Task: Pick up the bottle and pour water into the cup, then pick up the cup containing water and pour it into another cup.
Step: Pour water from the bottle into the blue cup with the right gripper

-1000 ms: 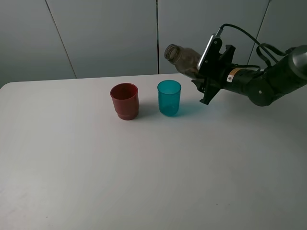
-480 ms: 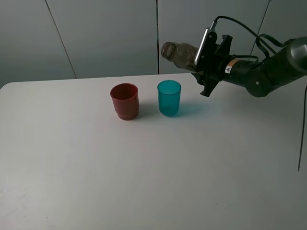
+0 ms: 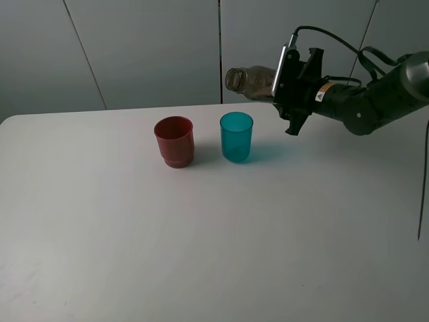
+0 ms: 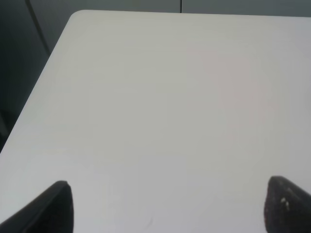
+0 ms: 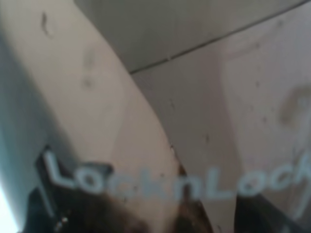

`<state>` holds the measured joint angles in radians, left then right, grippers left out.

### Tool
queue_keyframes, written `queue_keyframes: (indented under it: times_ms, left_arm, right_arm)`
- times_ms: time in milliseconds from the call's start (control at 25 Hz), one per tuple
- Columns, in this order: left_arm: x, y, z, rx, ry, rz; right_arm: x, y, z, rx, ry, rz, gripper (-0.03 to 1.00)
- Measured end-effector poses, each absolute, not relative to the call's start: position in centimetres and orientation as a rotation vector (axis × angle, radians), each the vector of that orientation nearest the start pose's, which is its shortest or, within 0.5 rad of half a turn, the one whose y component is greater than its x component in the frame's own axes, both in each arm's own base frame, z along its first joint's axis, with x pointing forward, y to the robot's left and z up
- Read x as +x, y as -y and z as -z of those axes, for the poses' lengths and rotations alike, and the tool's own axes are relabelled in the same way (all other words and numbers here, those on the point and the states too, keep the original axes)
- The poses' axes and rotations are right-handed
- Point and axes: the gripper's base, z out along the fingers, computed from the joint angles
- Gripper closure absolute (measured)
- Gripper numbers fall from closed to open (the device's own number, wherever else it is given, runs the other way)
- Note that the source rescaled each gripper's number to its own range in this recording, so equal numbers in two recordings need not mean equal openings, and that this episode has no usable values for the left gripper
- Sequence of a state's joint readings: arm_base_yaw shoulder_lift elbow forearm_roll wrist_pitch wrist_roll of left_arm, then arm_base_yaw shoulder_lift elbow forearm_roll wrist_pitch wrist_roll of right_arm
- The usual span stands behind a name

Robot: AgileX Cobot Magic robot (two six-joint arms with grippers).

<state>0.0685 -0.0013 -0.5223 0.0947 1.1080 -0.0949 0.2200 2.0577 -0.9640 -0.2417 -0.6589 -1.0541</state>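
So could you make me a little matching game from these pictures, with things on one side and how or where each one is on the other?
Things:
1. bottle
2. teal cup
3. red cup
4. left gripper

States:
A. open, holding nothing
B. upright, the farther one from the bottle
C. lifted, tipped nearly sideways
D. upright, below the bottle's mouth

Pairs: 1-C, 2-D, 3-B, 4-A
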Motion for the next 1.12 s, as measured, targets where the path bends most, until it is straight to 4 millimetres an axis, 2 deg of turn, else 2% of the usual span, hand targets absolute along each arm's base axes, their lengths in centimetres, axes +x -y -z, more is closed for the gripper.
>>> queue_keyframes:
  times_ms: [1120]
  left_arm:
    - [-1.0, -0.7, -28.0, -0.177, -2.058, -0.097]
  right_arm:
    - [39.4, -8.8, -12.2, -1.469, -1.347, 0.669, 0.96]
